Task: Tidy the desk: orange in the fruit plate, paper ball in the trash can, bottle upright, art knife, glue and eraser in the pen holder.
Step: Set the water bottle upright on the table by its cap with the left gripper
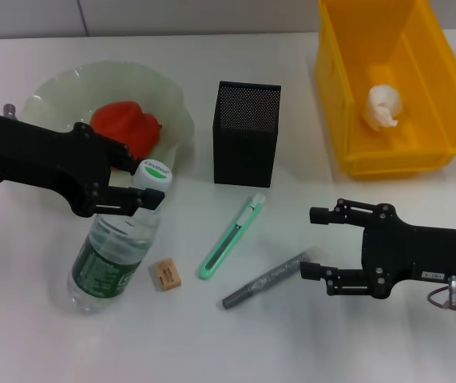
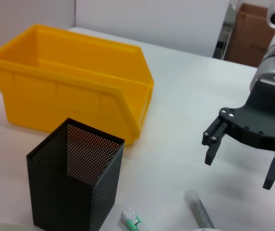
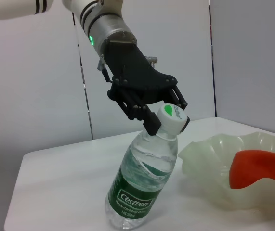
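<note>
White desk, left tool (image 3: pixel 168 120) clenched on tilted "Cestbon" bottle (image 3: pixel 139 180) neck, right tool (image 1: pixel 323 243) released near glue (image 1: pixel 266 279).

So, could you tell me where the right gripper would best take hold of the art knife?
Probably mid-handle, from above. The art knife lies flat and slanted between the eraser and the glue, so the right gripper should set its open jaws across the narrow width, on the clear stretch of handle.
</note>
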Robot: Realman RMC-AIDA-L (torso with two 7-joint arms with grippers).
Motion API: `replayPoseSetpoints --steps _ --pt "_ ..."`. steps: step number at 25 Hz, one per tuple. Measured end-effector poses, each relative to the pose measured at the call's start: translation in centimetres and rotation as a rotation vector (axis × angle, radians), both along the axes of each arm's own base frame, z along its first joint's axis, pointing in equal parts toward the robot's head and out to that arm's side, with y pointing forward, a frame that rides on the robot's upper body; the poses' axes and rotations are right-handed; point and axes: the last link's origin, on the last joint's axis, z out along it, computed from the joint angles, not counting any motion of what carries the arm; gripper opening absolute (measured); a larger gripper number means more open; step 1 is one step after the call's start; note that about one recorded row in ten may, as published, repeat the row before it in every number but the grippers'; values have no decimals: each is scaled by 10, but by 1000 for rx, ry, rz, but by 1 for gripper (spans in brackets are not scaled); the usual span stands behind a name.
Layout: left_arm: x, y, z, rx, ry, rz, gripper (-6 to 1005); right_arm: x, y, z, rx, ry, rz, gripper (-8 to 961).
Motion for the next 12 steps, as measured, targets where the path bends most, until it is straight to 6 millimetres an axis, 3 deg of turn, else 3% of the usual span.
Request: replayPoseSetpoints --steps 12 --pt "-2 -5 8 12 -45 -9 447 2 -1 0 2 0 -7 794"
